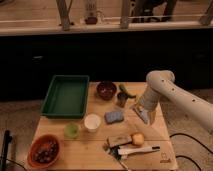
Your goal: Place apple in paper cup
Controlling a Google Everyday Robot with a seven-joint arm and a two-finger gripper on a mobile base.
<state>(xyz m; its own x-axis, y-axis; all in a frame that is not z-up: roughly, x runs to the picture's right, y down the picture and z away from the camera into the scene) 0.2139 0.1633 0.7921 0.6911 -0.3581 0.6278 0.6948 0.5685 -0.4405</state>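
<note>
the apple [137, 139] sits low centre-right, touching a white-handled tool [134, 149], well apart from the paper cup [92, 122] at centre. the gripper [143, 114] hangs right of centre, grip state impossible to tell. the round fruit could roll if nudged.

gripper [144, 114] right of sponge [114, 117], paper cup [92, 122] seemingly unobstructed above
</note>
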